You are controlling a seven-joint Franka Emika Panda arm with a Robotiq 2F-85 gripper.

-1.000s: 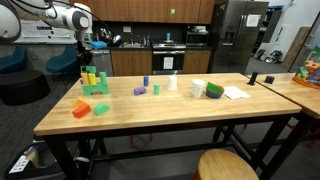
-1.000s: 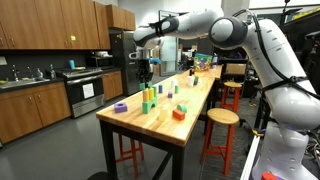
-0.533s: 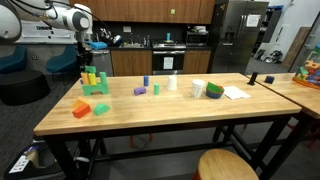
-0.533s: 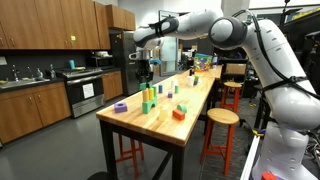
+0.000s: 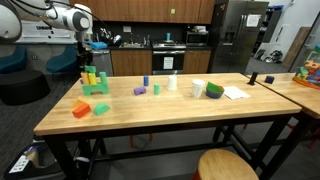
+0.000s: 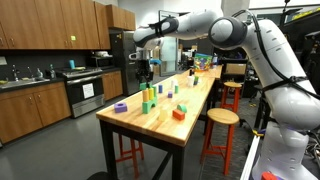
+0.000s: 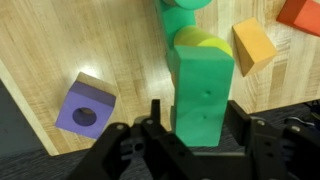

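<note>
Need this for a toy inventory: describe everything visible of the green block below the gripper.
The green block is a matte rectangular piece, foam or painted wood by its look, with two small dimples on its face. It rests on other blocks in a stack, with yellow rounded pieces against one end. The open gripper's fingers are on either side of it.

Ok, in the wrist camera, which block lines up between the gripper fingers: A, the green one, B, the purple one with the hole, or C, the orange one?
A: the green block sits centred under the gripper; the purple block and orange block lie off to the sides.
</note>
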